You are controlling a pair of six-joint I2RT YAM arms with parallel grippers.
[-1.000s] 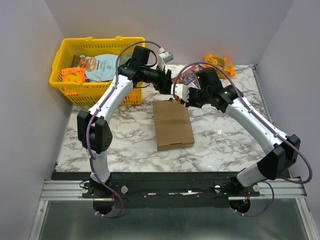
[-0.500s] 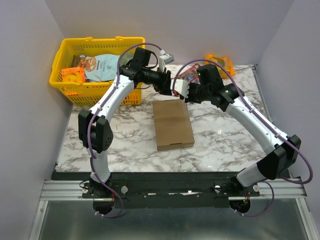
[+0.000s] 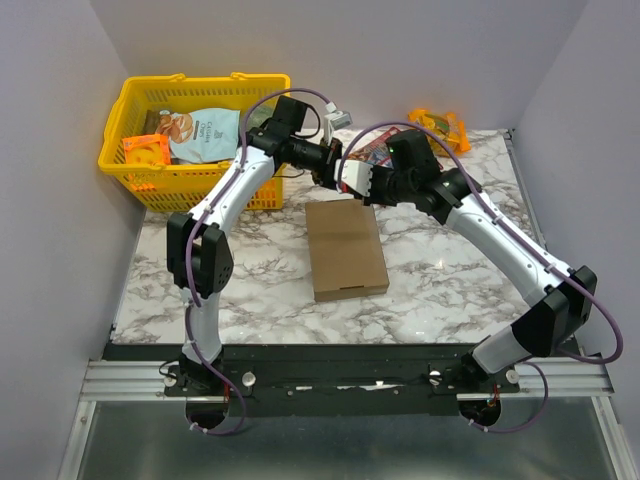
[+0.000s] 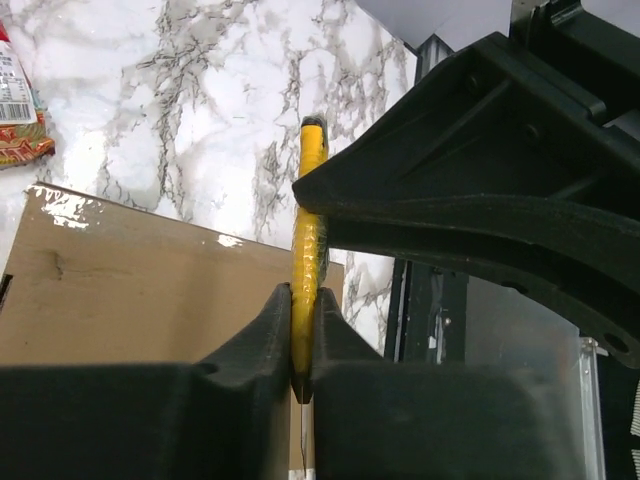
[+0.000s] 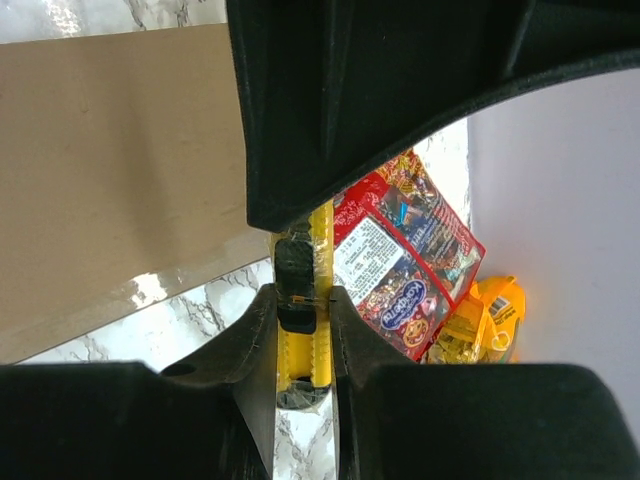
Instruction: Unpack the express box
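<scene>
The express box lies flat with its lid down in the middle of the marble table, and shows as brown cardboard under both wrists. Just above its far edge the two grippers meet. A yellow utility knife with a black slider is pinched from both ends. My left gripper is shut on one end, and my right gripper is shut on the other.
A yellow plastic basket holding snack packs stands at the back left. A red snack packet and orange packets lie behind the box near the back wall. Side walls close in on both sides.
My left gripper's jaws have closed onto the yellow knife that the right gripper holds. Both grippers have stayed about where they were.
</scene>
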